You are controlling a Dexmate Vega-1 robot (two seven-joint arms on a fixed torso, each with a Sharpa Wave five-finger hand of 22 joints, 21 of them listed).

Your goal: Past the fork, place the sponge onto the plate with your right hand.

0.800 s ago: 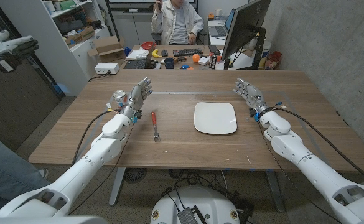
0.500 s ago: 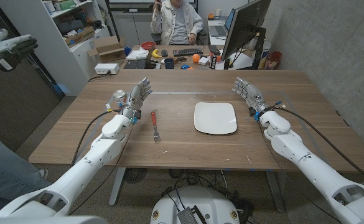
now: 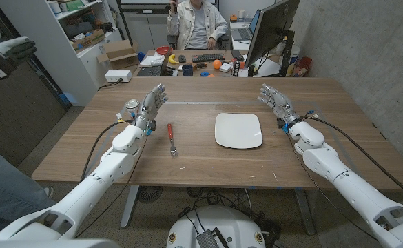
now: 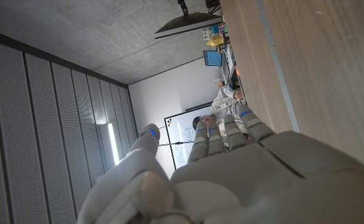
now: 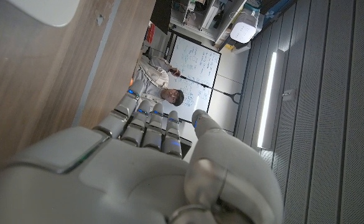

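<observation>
Right robot hand (image 3: pixel 273 100) empty (nr plate (image 3: pixel 238 130))

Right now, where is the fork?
In the head view, the red-handled fork lies on the table between the left hand and the white plate.

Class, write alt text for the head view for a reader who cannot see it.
Two robot hands, left hand and right hand, are raised open over a wooden table. Between them lie a white plate and a red-handled fork; a can stands by the left hand.
</observation>
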